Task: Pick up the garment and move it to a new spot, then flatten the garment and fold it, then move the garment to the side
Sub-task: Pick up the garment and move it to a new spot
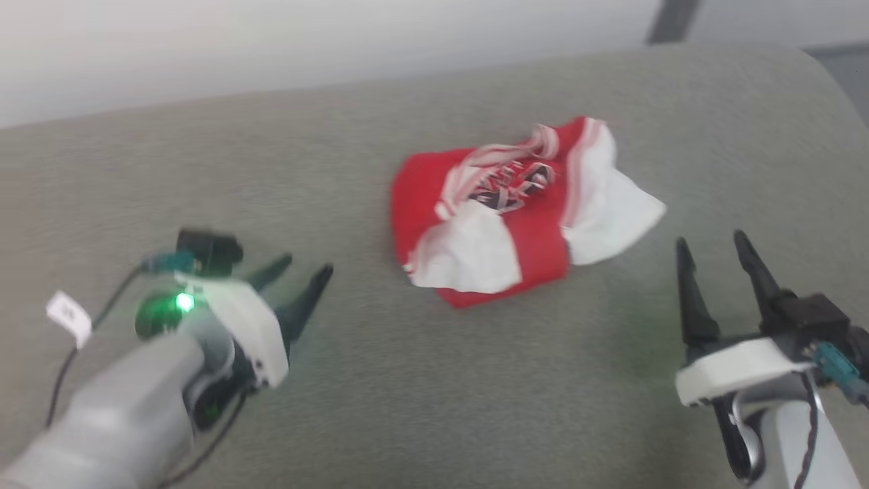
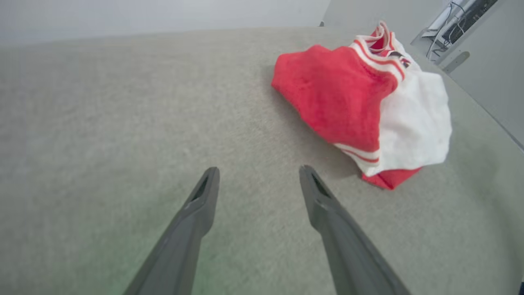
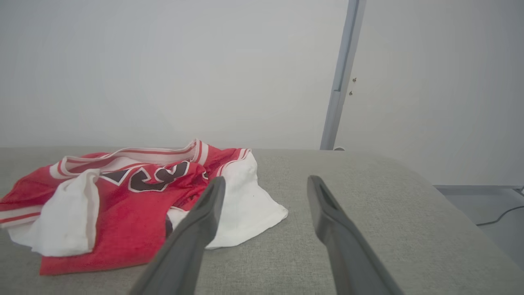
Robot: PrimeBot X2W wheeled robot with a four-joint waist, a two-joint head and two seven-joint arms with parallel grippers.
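The crumpled red jersey shirt with white sleeves (image 1: 536, 251) lay bunched on the grey fabric-covered counter (image 1: 407, 380), its dark lettering folded and unreadable. The left gripper (image 1: 309, 263) and right gripper (image 1: 709, 238) flanked it, fingers spread, empty.

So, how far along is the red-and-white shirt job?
Nothing looks done: the crumpled red jersey shirt with white sleeves lies heaped on the grey fabric surface. In hand, nothing: left gripper and right gripper are open, apart from it. Left: pick up, flatten, fold, move aside.
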